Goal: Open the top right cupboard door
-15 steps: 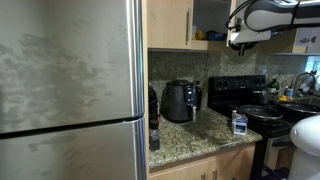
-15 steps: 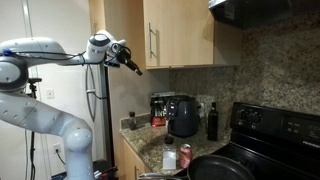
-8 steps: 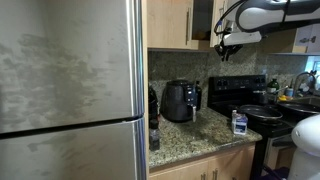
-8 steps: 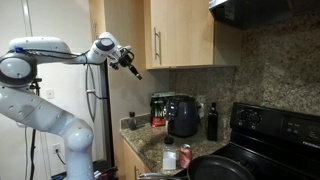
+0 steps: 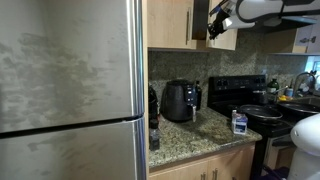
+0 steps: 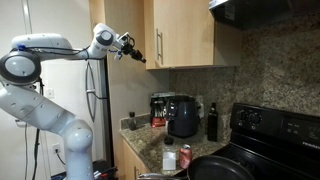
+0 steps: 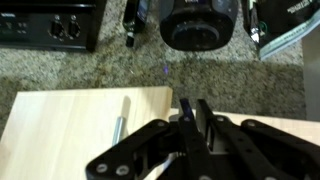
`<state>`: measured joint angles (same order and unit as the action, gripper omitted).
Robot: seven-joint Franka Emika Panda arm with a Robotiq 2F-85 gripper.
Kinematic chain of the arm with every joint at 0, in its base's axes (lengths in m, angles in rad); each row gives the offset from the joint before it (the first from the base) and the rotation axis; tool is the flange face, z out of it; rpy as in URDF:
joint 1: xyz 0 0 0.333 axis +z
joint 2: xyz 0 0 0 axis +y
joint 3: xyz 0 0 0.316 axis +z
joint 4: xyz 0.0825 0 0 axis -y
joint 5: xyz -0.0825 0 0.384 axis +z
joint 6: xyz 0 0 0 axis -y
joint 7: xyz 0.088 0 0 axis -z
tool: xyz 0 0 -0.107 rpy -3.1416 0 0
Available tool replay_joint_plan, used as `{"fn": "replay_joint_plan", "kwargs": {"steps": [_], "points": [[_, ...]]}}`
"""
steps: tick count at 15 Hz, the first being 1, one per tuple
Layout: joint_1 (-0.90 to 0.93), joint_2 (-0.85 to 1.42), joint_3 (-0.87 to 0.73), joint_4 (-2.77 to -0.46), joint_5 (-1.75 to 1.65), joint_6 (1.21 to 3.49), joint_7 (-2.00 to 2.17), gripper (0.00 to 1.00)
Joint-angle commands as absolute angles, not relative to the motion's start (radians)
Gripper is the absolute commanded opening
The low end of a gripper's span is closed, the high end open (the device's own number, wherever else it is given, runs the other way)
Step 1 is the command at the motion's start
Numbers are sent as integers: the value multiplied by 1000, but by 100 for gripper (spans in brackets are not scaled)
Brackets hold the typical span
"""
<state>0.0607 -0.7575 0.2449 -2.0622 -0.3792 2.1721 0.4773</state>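
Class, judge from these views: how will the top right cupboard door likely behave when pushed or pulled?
The top right cupboard door is a flat wood panel, so probably stiff, swinging as one piece rather than flexing. Its slim metal handle looks smooth; the shut claw might slip along it.

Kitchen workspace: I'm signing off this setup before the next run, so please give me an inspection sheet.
Surface: granite counter, partly occupied.
Job's things: top right cupboard door looks ajar; its bar handle is free.
Clutter: black air fryer, dark bottle, red can.
Grippers: gripper shut, by the door's handle edge, holding nothing.
Cables: dark ones along the robot's arm and hanging by the wall behind it.
Surroundings: steel fridge, black stove, range hood.
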Motion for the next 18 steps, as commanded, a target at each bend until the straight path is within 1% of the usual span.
{"fn": "replay_joint_plan", "kwargs": {"steps": [1, 3, 4, 5, 6, 7, 8, 9, 10, 12, 13, 14, 15, 16, 17, 18], "points": [[67, -693, 231, -1960, -301, 2307, 355, 0], [31, -654, 253, -1910, -299, 2380, 339, 0], [-5, -632, 274, -1884, -323, 2414, 361, 6], [-42, -606, 290, -1859, -345, 2453, 384, 26], [-75, -577, 302, -1833, -362, 2485, 398, 32], [-117, -553, 318, -1806, -383, 2512, 419, 41], [-154, -529, 335, -1771, -391, 2499, 445, 50], [-146, -518, 333, -1741, -359, 2435, 448, 57], [-119, -569, 315, -1821, -357, 2480, 425, 40], [-133, -531, 319, -1778, -363, 2469, 440, 56], [-133, -524, 319, -1768, -363, 2466, 442, 57], [-133, -523, 319, -1762, -363, 2463, 444, 82], [-163, -537, 324, -1770, -388, 2456, 467, 84], [-152, -551, 310, -1775, -374, 2438, 456, 90], [-147, -561, 297, -1777, -366, 2433, 447, 98], [-156, -574, 290, -1781, -370, 2424, 449, 100]]}}
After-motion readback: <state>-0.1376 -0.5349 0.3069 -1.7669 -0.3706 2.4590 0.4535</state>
